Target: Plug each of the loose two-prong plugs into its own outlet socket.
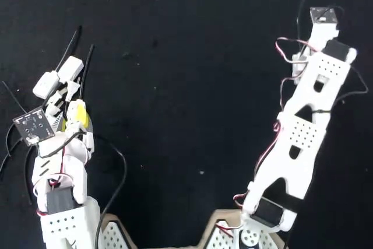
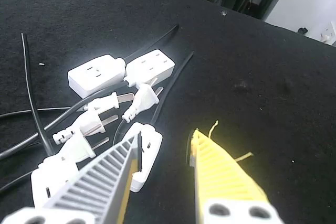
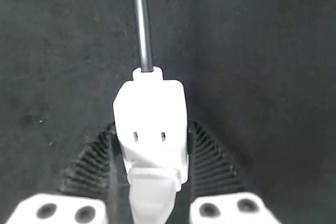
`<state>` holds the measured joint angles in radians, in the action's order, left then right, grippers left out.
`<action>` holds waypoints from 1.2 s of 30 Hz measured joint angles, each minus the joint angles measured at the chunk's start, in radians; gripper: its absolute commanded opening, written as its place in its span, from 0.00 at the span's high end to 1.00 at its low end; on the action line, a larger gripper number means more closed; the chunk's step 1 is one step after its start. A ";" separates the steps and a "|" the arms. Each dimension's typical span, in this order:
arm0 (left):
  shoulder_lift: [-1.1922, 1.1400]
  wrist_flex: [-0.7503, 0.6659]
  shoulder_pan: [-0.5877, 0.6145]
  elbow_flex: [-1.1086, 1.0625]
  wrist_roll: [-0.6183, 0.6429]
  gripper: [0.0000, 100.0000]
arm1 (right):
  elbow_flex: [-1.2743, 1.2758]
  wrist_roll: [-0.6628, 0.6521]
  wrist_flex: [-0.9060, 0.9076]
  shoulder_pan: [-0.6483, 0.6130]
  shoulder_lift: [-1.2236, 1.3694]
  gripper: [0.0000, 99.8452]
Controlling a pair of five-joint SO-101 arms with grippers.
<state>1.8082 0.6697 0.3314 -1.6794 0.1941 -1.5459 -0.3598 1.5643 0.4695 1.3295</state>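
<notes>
Two white outlet sockets (image 2: 97, 74) (image 2: 149, 66) lie side by side on the black cloth at the far left of the table (image 1: 175, 86), with black cords running off them. Just before them lie several loose white two-prong plugs (image 2: 100, 103) (image 2: 142, 100). A third socket (image 2: 144, 148) lies against my left gripper's grey finger. My left gripper (image 2: 165, 150) hangs open just short of the plugs, nothing between its grey and yellow fingers (image 2: 220, 177). At the far right, my right gripper (image 3: 151, 156) is shut on a white socket block (image 3: 149, 119) with a black cord.
Thin black cords (image 2: 29, 82) trail across the cloth around the left cluster (image 1: 58, 80). The right arm (image 1: 309, 109) stretches to the table's far right corner. The wide middle of the black cloth holds nothing.
</notes>
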 measured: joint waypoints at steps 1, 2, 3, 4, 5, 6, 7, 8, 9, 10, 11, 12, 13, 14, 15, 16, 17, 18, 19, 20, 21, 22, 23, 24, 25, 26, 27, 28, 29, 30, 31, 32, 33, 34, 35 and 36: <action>0.000 0.000 0.000 0.000 0.000 0.83 | -0.020 0.000 0.000 0.000 0.020 0.98; 0.000 0.000 0.000 0.000 0.000 0.83 | -0.034 0.000 0.000 0.000 0.035 0.97; 0.000 0.000 0.000 0.000 0.000 0.83 | -0.043 0.000 0.000 0.000 0.046 0.93; 0.000 0.000 0.000 0.000 0.000 0.83 | -0.048 0.000 0.000 0.000 0.049 0.88; 0.000 0.000 0.000 0.000 0.000 0.83 | -0.052 0.000 0.000 0.000 0.049 0.83; 0.000 0.000 0.000 0.000 0.000 0.83 | -0.054 0.000 0.000 0.000 0.049 0.78; 0.000 0.000 -0.002 0.000 0.000 0.83 | -0.057 0.000 0.000 0.000 0.049 0.73; 0.000 0.000 -0.009 0.000 0.000 0.83 | -0.063 0.000 0.000 0.000 0.049 0.71; 0.000 0.000 -0.012 0.000 0.000 0.83 | -0.066 0.000 0.000 0.000 0.049 0.70; 0.000 0.000 -0.011 0.000 0.000 0.83 | -0.072 0.000 0.000 0.000 0.049 0.70; 0.000 0.000 -0.011 0.000 0.000 0.83 | -0.075 0.000 -0.005 0.000 0.049 0.70; 0.000 0.000 -0.015 0.000 0.000 0.83 | -0.075 0.003 -0.014 0.000 0.049 0.70; 0.000 0.000 -0.018 0.000 0.000 0.83 | -0.075 0.006 -0.023 0.000 0.049 0.70; 0.000 0.000 -0.018 0.000 0.000 0.83 | -0.075 0.006 -0.034 0.000 0.049 0.70; 0.000 0.000 -0.017 0.000 0.000 0.83 | -0.075 0.006 -0.043 0.000 0.049 0.70; 0.000 0.000 -0.017 0.000 0.000 0.83 | -0.075 0.009 -0.051 0.000 0.046 0.70; 0.000 0.000 -0.017 0.000 0.000 0.83 | -0.075 0.009 -0.057 0.000 0.037 0.70; 0.000 0.000 -0.017 0.000 0.000 0.83 | -0.075 0.009 -0.060 0.000 0.023 0.70; 0.000 0.000 -0.017 0.000 0.000 0.83 | -0.075 0.009 -0.061 0.000 0.005 0.70; 0.000 0.000 -0.017 0.000 0.000 0.83 | -0.075 0.009 -0.063 0.000 -0.021 0.70; 0.000 0.000 -0.017 0.000 0.000 0.83 | -0.075 0.009 -0.064 0.000 -0.049 0.70; 0.000 0.000 -0.017 0.000 0.000 0.83 | -0.075 0.009 -0.066 0.000 -0.077 0.70; 0.000 0.000 -0.017 0.000 0.000 0.83 | -0.075 0.009 -0.066 0.000 -0.106 0.70; 0.000 0.000 -0.017 0.000 0.000 0.83 | -0.075 0.011 -0.066 -0.005 -0.133 0.70; 0.000 0.000 -0.017 0.000 0.000 0.83 | -0.075 0.011 -0.066 -0.012 -0.157 0.70; 0.000 0.000 -0.017 0.000 0.000 0.83 | -0.075 0.011 -0.066 -0.023 -0.181 0.70; 0.000 0.000 -0.017 0.000 0.000 0.83 | -0.075 0.011 -0.066 -0.034 -0.204 0.70; 0.000 0.000 -0.017 0.000 0.000 0.83 | -0.075 0.011 -0.066 -0.044 -0.227 0.70; 0.000 0.000 -0.017 0.000 0.000 0.83 | -0.075 0.011 -0.057 -0.054 -0.250 0.70; 0.000 0.000 -0.017 0.000 0.000 0.83 | -0.075 0.011 -0.041 -0.064 -0.276 0.70; 0.000 0.000 -0.017 0.000 0.000 0.83 | -0.075 0.011 -0.023 -0.077 -0.299 0.70; 0.000 0.000 -0.017 0.000 0.000 0.83 | -0.075 0.011 0.000 -0.089 -0.324 0.70; 0.000 0.000 -0.017 0.000 0.000 0.83 | -0.075 0.011 0.025 -0.101 -0.348 0.70; 0.000 0.000 -0.017 0.000 0.000 0.83 | -0.075 0.011 0.051 -0.117 -0.371 0.70; 0.000 0.000 -0.017 0.000 0.000 0.83 | -0.075 0.009 0.080 -0.132 -0.391 0.70; 0.000 0.000 -0.017 0.000 0.000 0.83 | -0.075 0.009 0.106 -0.147 -0.413 0.71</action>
<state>1.8082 0.6697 0.3145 -1.6794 0.1941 -1.6210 -0.3506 1.6701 0.3222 0.9168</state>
